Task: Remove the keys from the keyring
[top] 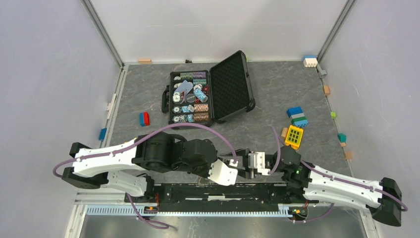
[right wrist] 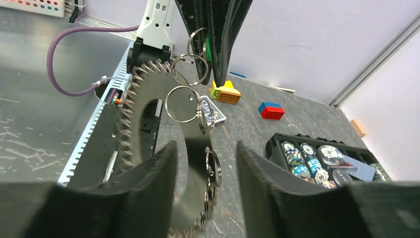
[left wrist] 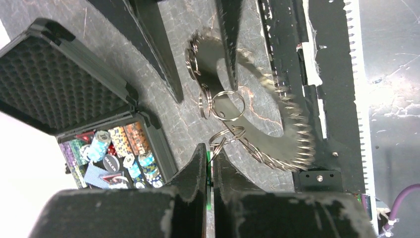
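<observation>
My left gripper (left wrist: 210, 151) is shut on a small metal split ring and holds the bunch up near the table's front edge. A chain of small split rings (left wrist: 229, 105) runs from that ring to the keys (left wrist: 292, 144), which fan like saw teeth round the keyring hoop and look blurred. My right gripper (right wrist: 205, 146) is open, its fingers (right wrist: 148, 173) on either side of the hanging keys (right wrist: 143, 114) and rings (right wrist: 183, 103), not touching them. In the top view both grippers, left (top: 242, 163) and right (top: 267, 162), meet and hide the keys.
An open black case (top: 233, 89) of poker chips stands at the back centre. A red-blue block (top: 144, 118), a yellow grid block (top: 294, 136) and blue-green blocks (top: 297, 116) lie around. A black toothed rail (top: 223, 191) runs under the grippers.
</observation>
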